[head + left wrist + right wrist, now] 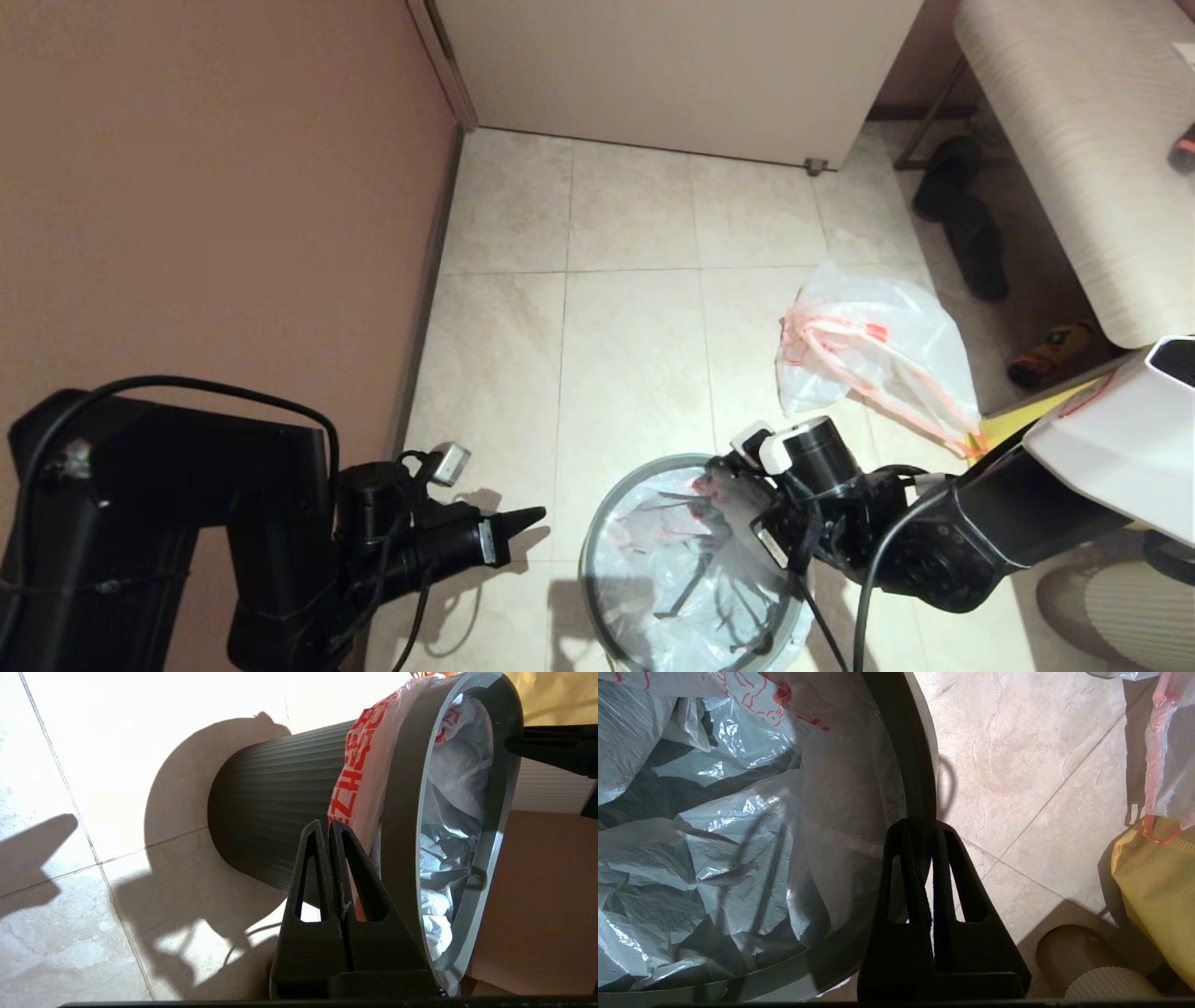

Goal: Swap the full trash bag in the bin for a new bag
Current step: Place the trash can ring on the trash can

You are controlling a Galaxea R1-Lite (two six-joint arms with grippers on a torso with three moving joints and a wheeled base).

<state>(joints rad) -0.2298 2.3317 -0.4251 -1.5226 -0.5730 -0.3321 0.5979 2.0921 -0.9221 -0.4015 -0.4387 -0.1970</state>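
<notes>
Yellow fabric bag (1155, 891) and full trash bag (873, 350) beside bin (597, 551)

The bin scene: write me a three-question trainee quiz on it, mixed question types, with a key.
1. True or false: the full trash bag lies on the floor tiles, outside the bin.
2. Which gripper is at the grey hoop? A. left gripper B. right gripper C. neither
3. Fill in: the new bag lines the bin, and its printed edge is folded ____ the rim.

Key
1. True.
2. B: the right gripper is shut at the hoop; the left gripper is shut, off to the bin's side.
3. Over.
</notes>
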